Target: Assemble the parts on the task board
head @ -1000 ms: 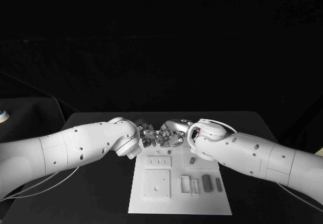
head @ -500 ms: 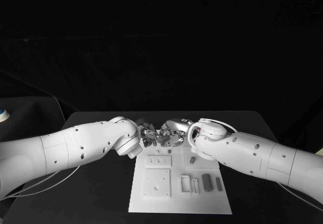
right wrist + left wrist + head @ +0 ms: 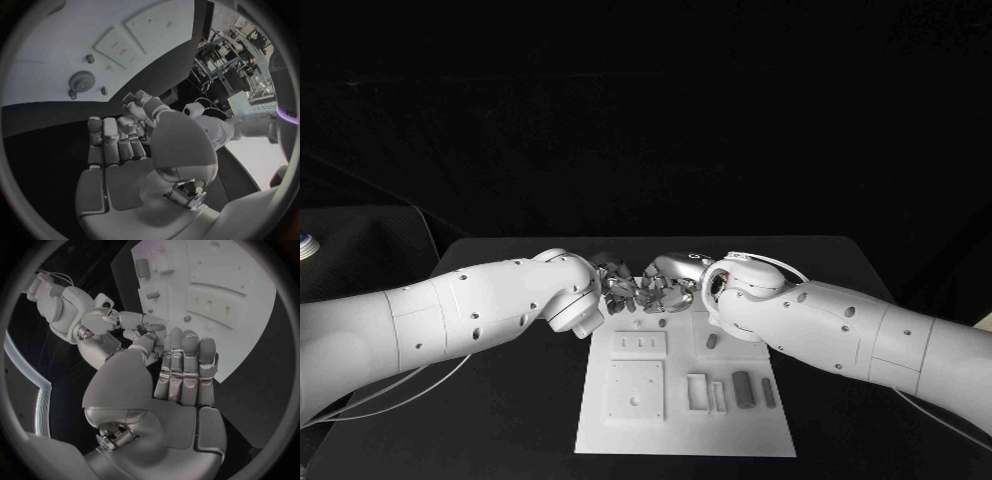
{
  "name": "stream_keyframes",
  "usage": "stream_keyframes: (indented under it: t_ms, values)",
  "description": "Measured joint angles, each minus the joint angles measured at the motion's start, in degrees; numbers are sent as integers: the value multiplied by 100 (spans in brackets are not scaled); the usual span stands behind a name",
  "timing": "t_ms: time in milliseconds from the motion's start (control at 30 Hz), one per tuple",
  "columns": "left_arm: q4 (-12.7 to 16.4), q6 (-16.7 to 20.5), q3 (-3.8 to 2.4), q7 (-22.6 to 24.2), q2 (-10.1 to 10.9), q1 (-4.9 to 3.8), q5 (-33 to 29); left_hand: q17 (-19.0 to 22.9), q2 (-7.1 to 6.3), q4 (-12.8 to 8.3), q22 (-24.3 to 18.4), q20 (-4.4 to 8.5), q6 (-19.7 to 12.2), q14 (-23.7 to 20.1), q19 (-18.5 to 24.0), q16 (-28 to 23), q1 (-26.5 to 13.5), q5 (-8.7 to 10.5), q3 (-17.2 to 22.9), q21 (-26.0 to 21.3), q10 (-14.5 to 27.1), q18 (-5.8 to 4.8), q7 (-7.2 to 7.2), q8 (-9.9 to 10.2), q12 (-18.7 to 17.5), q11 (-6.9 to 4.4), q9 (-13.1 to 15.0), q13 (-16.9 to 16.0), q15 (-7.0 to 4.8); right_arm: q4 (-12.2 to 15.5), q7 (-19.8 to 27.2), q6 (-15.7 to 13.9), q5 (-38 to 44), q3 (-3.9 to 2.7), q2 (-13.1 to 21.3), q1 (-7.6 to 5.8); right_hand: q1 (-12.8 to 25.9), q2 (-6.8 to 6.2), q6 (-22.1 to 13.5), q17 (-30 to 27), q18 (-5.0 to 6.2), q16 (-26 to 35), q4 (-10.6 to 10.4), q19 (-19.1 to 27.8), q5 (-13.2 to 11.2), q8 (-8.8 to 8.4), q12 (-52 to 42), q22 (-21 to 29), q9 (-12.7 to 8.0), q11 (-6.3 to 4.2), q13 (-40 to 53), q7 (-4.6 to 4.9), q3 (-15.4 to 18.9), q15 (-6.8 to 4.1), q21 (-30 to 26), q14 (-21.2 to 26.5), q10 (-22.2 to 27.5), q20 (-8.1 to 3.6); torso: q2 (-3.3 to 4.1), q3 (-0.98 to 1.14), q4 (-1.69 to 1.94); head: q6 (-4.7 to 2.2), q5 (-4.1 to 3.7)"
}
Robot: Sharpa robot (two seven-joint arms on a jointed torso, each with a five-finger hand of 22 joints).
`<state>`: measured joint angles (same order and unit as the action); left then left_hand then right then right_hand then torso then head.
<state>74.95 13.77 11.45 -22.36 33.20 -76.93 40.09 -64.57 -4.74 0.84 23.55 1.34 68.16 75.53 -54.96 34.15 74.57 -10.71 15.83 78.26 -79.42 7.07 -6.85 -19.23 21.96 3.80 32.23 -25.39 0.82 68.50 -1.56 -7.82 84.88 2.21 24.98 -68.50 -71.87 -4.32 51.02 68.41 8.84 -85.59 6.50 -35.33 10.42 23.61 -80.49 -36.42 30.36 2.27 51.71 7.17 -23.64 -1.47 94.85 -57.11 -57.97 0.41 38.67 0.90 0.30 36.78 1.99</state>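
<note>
The white task board (image 3: pixel 687 425) lies in the middle of the black table. My left hand (image 3: pixel 619 291) and right hand (image 3: pixel 672 288) meet fingertip to fingertip just above its far edge. In the left wrist view my left hand (image 3: pixel 183 367) keeps its fingers side by side, its thumb reaching to the right hand's fingertips (image 3: pixel 139 326). Whether a small part sits between them is hidden. Grey parts (image 3: pixel 744 390) lie on the board's near right, with a small one (image 3: pixel 713 342) further back. A gear (image 3: pixel 80 80) and small pegs (image 3: pixel 89 58) stand on the board.
Two white raised plates (image 3: pixel 638 392) (image 3: pixel 640 345) sit on the board's left half. Both forearms cross the table's far half, covering the board's far corners. Black table surface (image 3: pixel 516 420) runs along both sides of the board.
The fingers of both hands have shifted slightly where they meet. The arms and the parts on the board have stayed in place.
</note>
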Motion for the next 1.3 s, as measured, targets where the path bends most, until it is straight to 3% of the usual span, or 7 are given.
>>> stream_keyframes:
  t_ms: [100, 333, 600, 1067, 1300]
  values:
    - [-10, 7, 1, 6, -2, 1, -17, -15, 0, 68, 0, 0, 22, 0, 0, 19, 0, 0, 69, 8, 1, -1, 1, -8, 0, 0, 0, -4, 0, -11, 0, 1, 0, -1, -8, -1, 0, 0, 0, 0, 0, 0, 0, 0, 0, 0, 0, 0, 0, 0, 0, 0, 0, 0, 0, 0, 0, 0, 0, -2, 0, 4, -2]
    - [-46, 35, 5, 14, -15, 6, -98, -71, -1, 178, 31, 51, 159, 115, -53, 109, 0, 4, 178, 115, -137, -55, -7, -80, 0, -36, 4, -30, -51, -31, -1, 0, 0, -6, -22, -5, 165, -165, 46, -15, 0, 0, -41, 0, 1, -48, 0, 9, -3, 1, -17, 14, 41, -12, 0, -29, -1, 0, 0, -1, 2, 19, -8]
    - [-83, 90, 7, 10, -17, 10, -204, -95, -1, 205, 51, 49, 204, 187, -96, 159, 0, -32, 205, 195, -184, -76, -8, -81, 26, -30, 4, -41, -102, -93, -2, -2, -2, -8, -52, -7, 434, -337, -141, -55, 1, 0, -68, 0, 1, -331, 0, 50, -120, -6, -82, 219, 161, -9, 0, -31, 50, 0, 1, 1, 2, 28, -11]
    - [-154, 179, 6, -18, -17, 8, -345, -141, 0, 264, 92, 72, 316, 302, -200, 261, 0, -151, 264, 293, -290, -112, -9, -106, 51, -27, 4, -58, -151, -160, -9, 0, -5, -6, 52, 30, 559, -403, -385, -79, -3, 0, -73, 0, 1, -453, 61, 82, -175, 7, -123, 217, 276, -4, 0, 23, 137, 0, 2, 4, 1, 55, -13]
    - [-184, 190, 6, -103, -17, 8, -373, -164, 25, 307, 113, 93, 381, 362, -260, 308, -25, -276, 307, 356, -350, -174, 31, -238, 72, -85, 138, -72, -168, -260, -13, 1, -6, -6, 288, 34, 582, -426, -403, -85, -3, 0, -57, 0, 1, -474, 61, 82, -181, 19, -129, 232, 292, -3, 0, 24, 166, 0, 2, 8, 2, 80, 10]
